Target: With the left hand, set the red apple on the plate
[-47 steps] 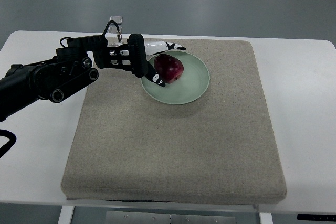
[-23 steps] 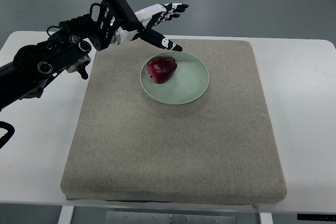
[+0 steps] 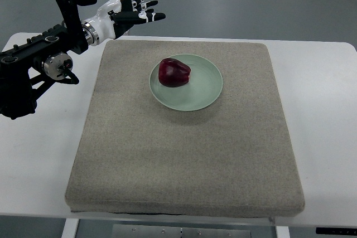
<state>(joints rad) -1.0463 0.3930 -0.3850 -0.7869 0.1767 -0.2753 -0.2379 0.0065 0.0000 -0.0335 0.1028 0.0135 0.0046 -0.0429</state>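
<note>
On the pale green plate, toward its left half, sits the red apple, resting on the plate's surface and free of any hand. The fruit looks roughly heart-shaped from above: its broader end faces the left, and it narrows toward the right, so its long axis runs roughly sideways across the plate's left portion. Its skin is dark red with a small glossy highlight near the top. The plate lies on the far-centre part of a beige fabric mat, which covers most of a white table.

Up at the far left corner, the left hand hovers beyond the mat's far edge, well apart from the apple and plate. Its fingers are spread and extended, pointing toward the right, with nothing between them; the thumb stretches out lowest, just above the mat's far edge. The black left arm enters from the picture's left edge and stretches over the table's left side.
</note>
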